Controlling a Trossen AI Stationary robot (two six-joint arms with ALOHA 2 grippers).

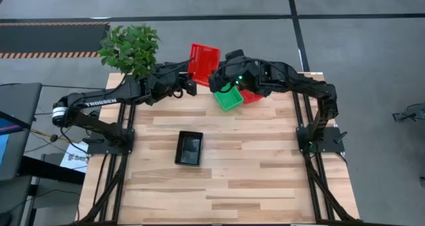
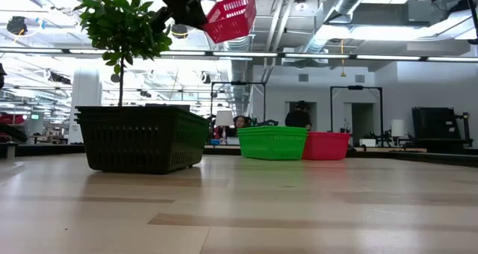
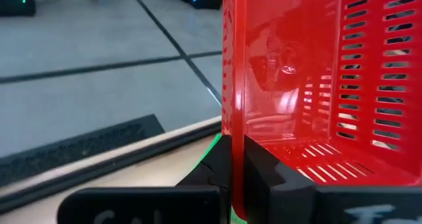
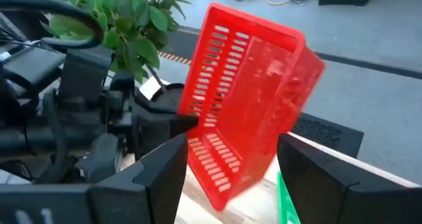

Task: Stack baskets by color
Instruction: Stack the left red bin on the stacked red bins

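Note:
My left gripper (image 1: 190,85) is shut on a red basket (image 1: 204,61), held high over the table's far edge and tipped on its side (image 2: 233,16). My right gripper (image 4: 231,159) stands open just to the right of it. Its fingers frame the basket (image 4: 247,99) in the right wrist view, and no touch shows. A green basket (image 1: 229,98) and a second red basket (image 1: 252,96) rest on their floors side by side at the far middle, partly under my right arm. A black basket (image 1: 188,148) sits at the table's centre. My left gripper pinches one wall of the red basket at its rim (image 3: 234,141) between its two fingers, one finger (image 3: 264,168) inside the basket and the other outside. The fingers come nearly level from the table's left. The basket is lifted clear and tilted, its floor near upright.
A leafy potted plant (image 1: 129,50) stands at the table's far left corner, close behind my left arm. In the low view the black basket (image 2: 142,138) is nearest, with the green (image 2: 272,142) and red (image 2: 326,146) baskets behind. Bare wood lies toward the near edge (image 1: 219,199).

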